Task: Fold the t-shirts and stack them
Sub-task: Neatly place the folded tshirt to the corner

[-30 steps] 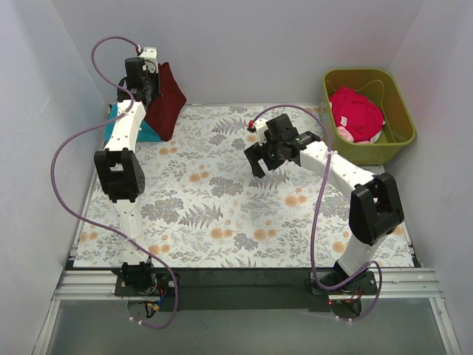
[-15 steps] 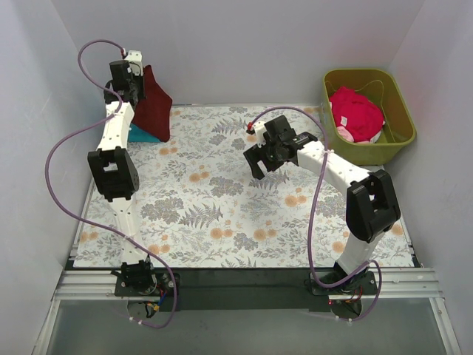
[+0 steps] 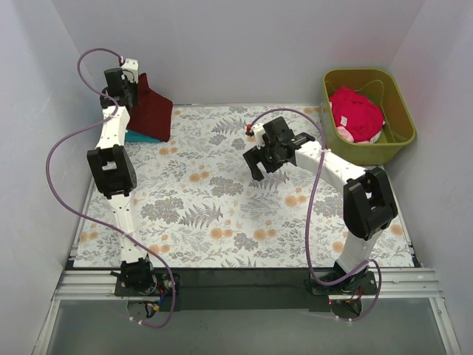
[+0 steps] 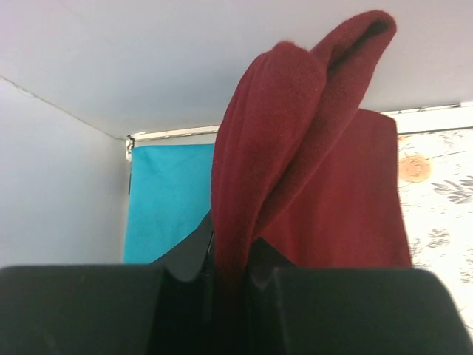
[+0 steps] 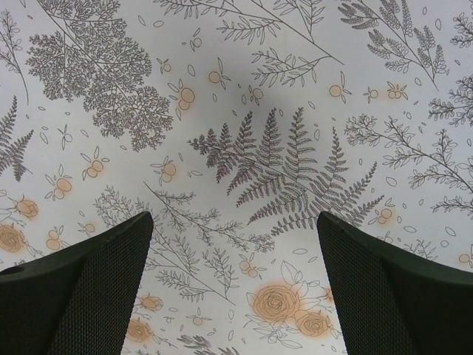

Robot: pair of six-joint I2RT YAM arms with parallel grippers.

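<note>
Left wrist: my left claw [image 4: 230, 265] pinches the maroon shirt [image 4: 303, 155] above the teal shirt [image 4: 166, 200]. My right claw [image 5: 233, 218] gapes; red-pink shirt [image 3: 356, 112] unfolded.

Nothing to read here: the maroon t-shirt [image 4: 295, 148] is plain, the olive tub [image 3: 366, 154] unmarked, the tablecloth [image 5: 236, 89] just ferns and flowers.

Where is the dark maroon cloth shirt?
Top view, far-left corner: the dark maroon cloth shirt hangs from the left claw, partly over the teal blue cloth shirt.
</note>
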